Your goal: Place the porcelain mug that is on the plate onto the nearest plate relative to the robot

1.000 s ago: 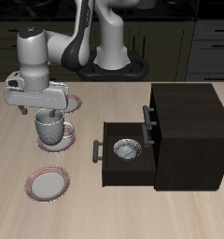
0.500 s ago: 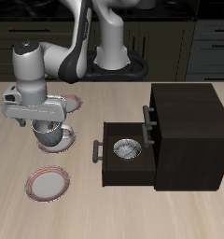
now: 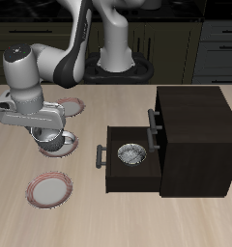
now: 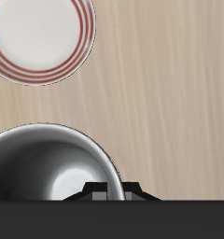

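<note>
The porcelain mug stands on the middle plate of three alike plates. My gripper is down on the mug, with the hand just above its rim. In the wrist view the mug's shiny inside fills much of the frame, and my gripper has its fingertips close together on the rim. The nearest plate, close to the robot's base, is empty and partly hidden by my arm. A third empty plate lies near the table's front edge. An empty plate also shows in the wrist view; which one I cannot tell.
A dark wooden cabinet stands beside the plates. Its drawer is pulled open toward them, with a small grey patterned bowl inside. The drawer's handle sticks out close to the mug.
My hand has come down over the mug and shifted a little away from the cabinet. The mug still stands on its plate.
</note>
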{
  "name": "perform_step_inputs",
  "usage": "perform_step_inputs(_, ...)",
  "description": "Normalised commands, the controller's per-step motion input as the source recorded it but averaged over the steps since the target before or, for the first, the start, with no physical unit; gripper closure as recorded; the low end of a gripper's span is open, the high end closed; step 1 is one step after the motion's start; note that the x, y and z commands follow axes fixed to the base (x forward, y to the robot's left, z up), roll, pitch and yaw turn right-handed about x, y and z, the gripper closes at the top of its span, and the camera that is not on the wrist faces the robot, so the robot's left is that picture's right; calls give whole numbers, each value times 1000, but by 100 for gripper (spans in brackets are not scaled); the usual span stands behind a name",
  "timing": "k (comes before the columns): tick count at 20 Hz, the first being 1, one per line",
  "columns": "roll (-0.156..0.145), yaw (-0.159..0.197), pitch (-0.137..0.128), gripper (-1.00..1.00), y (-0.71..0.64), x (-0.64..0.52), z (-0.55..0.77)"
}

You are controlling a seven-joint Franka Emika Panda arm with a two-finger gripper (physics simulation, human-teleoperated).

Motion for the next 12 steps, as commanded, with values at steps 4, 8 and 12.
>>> perform_step_inputs(4, 20, 11, -10, 100, 70, 47, -11)
perform_step_inputs(8, 20, -1, -27, 100, 215, -6, 191)
perform_step_inputs(12, 15, 29, -82, 100, 254, -185, 416)
